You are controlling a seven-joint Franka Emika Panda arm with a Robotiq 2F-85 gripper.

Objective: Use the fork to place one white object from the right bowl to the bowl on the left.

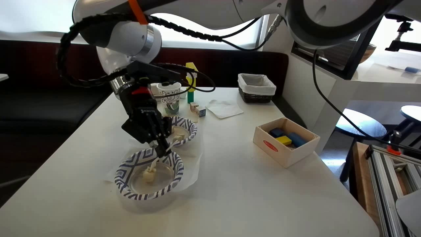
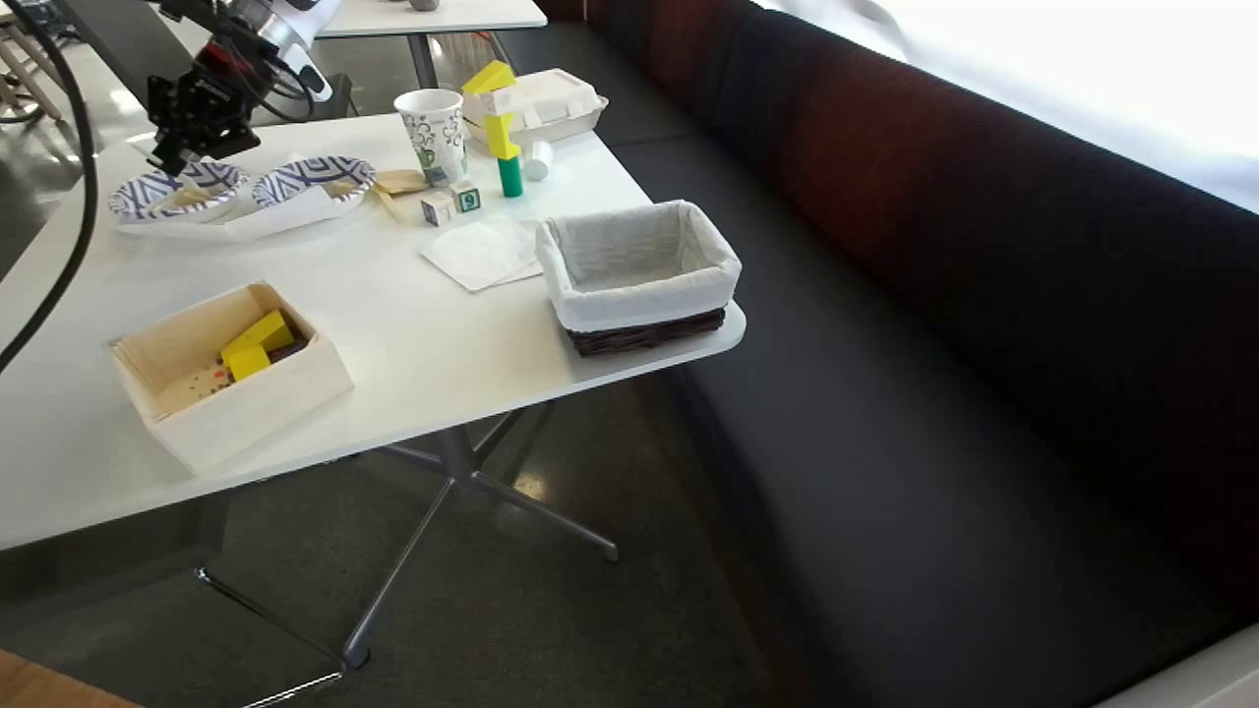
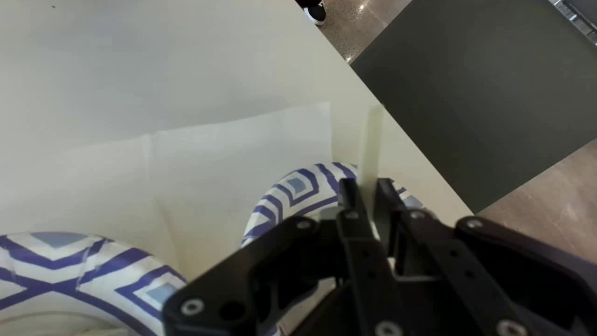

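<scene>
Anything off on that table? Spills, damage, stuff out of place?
No spill or damage that I can see. Mildly odd: two printed cubes sit loose near the napkin, while other blocks lie in the wooden box. The fork is gripped in the hand; nothing odd there.

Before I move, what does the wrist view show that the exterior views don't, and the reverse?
Only the wrist view: what looks like a shoe, near the top.
Only the exterior views: the paper cup, wooden box, lined basket and, in an exterior view, the fork's lower end at an off-white lump.
Both: the left bowl, the right bowl, and the claw shut on the fork.
</scene>
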